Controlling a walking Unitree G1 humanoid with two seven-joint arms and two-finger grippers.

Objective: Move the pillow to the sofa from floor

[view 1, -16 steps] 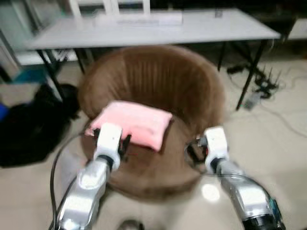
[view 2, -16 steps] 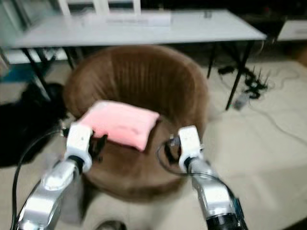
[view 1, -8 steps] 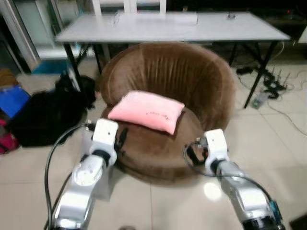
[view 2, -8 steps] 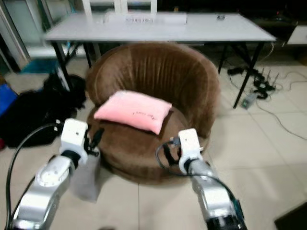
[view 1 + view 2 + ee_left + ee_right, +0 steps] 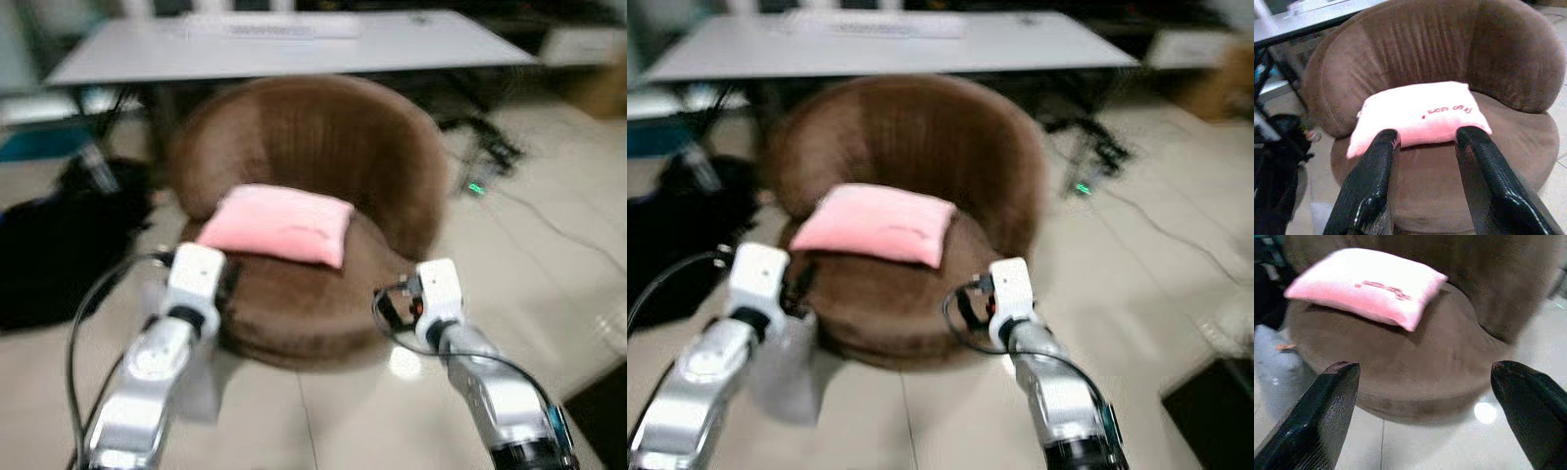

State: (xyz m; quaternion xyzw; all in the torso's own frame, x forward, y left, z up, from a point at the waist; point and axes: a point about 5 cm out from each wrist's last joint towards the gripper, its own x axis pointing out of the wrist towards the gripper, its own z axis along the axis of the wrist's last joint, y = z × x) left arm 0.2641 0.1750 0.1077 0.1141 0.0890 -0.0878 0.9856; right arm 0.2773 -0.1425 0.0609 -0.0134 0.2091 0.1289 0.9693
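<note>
Pillow (image 5: pixel 277 225) is already lying flat on the sofa (image 5: pixel 323 147) seat, off the floor, so the job looks done. Left end effector (image 5: pixel 1425 147) and right end effector (image 5: pixel 1425 377) both hover in front, fingers apart, holding nothing.

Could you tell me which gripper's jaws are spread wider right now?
The right gripper: its jaws stand far apart, while the left gripper has only a narrow gap.

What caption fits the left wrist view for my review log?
Open left pincer facing a pink pillow lying on the brown sofa, nothing held.
</note>
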